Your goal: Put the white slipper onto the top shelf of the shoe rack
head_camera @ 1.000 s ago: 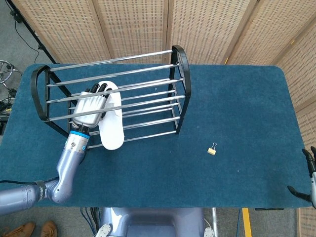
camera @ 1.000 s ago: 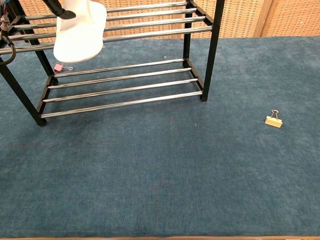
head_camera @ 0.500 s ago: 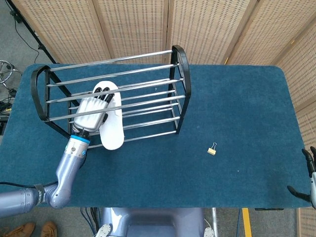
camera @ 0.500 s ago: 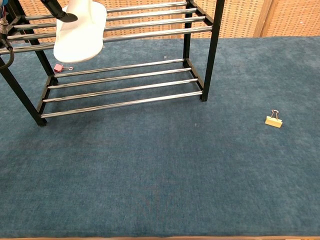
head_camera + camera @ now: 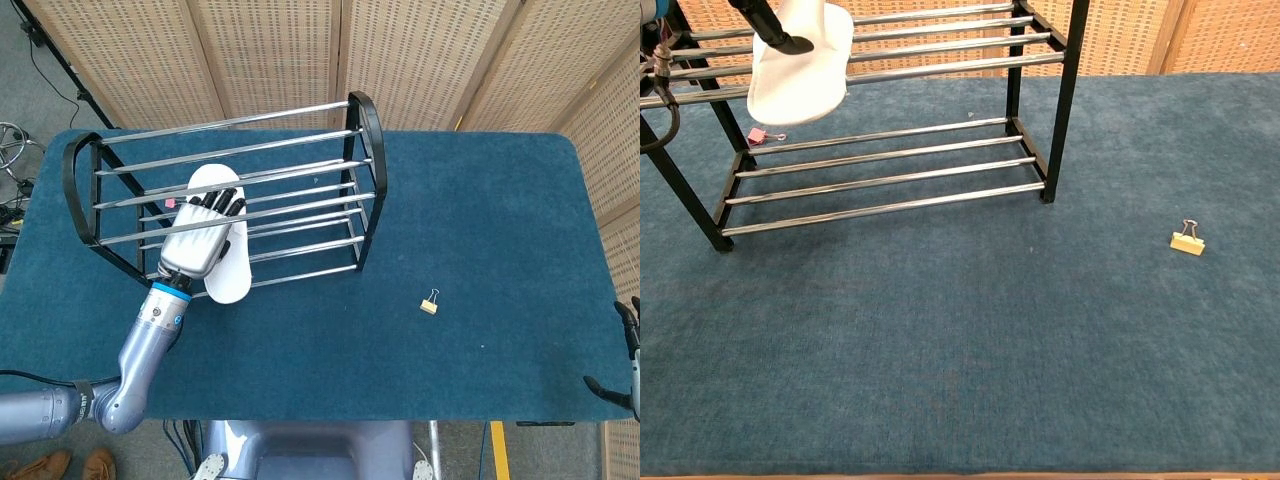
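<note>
Blue table (image 5: 480,220); white slipper (image 5: 229,270) seemingly under left hand's (image 5: 196,238) fingers (image 5: 222,204).

White slipper (image 5: 228,262) flat on shoe rack (image 5: 300,160) middle shelf, heel overhanging

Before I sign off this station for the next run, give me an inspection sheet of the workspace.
Surface: table covered in blue carpet, no spills seen.
Job's things: white slipper lies on the middle shelf of the shoe rack, its heel end hanging over the front bar.
Clutter: tan binder clip on the carpet right of the rack; small pink clip behind the rack's bottom shelf.
Hands: left hand moving over the slipper; right hand at the table's right edge, holding nothing.
Cables: black cable on the floor, far left.
Surroundings: woven folding screens behind the table.
</note>
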`<act>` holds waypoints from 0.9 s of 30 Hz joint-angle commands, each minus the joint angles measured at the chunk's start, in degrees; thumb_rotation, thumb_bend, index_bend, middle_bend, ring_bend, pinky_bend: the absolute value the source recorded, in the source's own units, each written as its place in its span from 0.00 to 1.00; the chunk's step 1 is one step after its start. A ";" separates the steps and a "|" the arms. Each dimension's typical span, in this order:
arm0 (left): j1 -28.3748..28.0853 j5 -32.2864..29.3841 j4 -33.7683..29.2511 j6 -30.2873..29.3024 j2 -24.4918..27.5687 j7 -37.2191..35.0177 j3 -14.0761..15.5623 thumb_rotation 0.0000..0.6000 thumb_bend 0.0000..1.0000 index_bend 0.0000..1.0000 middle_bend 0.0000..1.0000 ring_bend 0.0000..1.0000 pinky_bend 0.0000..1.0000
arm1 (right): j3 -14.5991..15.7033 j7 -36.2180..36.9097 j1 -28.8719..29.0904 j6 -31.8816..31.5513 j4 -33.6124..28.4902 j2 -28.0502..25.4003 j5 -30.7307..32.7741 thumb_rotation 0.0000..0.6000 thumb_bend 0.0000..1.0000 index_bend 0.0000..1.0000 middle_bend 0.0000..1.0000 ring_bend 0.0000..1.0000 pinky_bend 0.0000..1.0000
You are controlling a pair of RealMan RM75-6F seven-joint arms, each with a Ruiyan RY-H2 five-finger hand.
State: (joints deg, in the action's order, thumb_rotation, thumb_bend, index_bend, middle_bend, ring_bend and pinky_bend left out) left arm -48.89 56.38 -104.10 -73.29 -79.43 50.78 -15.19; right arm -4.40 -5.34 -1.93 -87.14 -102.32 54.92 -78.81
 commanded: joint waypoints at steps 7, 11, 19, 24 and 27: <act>0.07 2.89 -0.48 -0.54 -1.19 -2.15 0.88 1.00 0.23 0.30 0.25 0.25 0.53 | 0.00 0.17 -0.01 0.08 -0.02 -0.11 0.06 1.00 0.00 0.00 0.00 0.00 0.00; -0.21 3.27 -1.33 -0.32 -1.39 -1.89 1.08 1.00 0.23 0.30 0.25 0.25 0.53 | 0.02 -0.02 0.01 0.14 -0.16 -0.09 0.10 1.00 0.00 0.00 0.00 0.00 0.00; -0.37 5.52 -3.57 0.29 -1.92 -3.15 1.99 1.00 0.24 0.30 0.25 0.26 0.53 | -0.06 0.18 -0.04 0.05 -0.14 -0.22 0.20 1.00 0.00 0.00 0.00 0.00 0.00; 0.43 10.20 -6.52 1.62 -0.77 -7.21 3.97 1.00 0.23 0.31 0.25 0.26 0.53 | -0.01 0.14 -0.07 -0.05 -0.18 -0.25 0.00 1.00 0.00 0.00 0.00 0.00 0.00; 1.29 14.69 -7.84 2.65 0.50 -11.54 5.70 1.00 0.24 0.31 0.25 0.25 0.52 | 0.05 0.04 -0.07 -0.04 -0.24 -0.22 -0.10 1.00 0.00 0.00 0.00 0.00 0.00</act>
State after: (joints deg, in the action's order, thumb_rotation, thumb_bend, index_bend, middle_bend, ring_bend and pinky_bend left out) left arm -48.34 68.11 -110.65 -71.58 -79.98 42.12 -10.96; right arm -4.34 -5.30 -2.00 -87.18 -102.56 54.71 -78.91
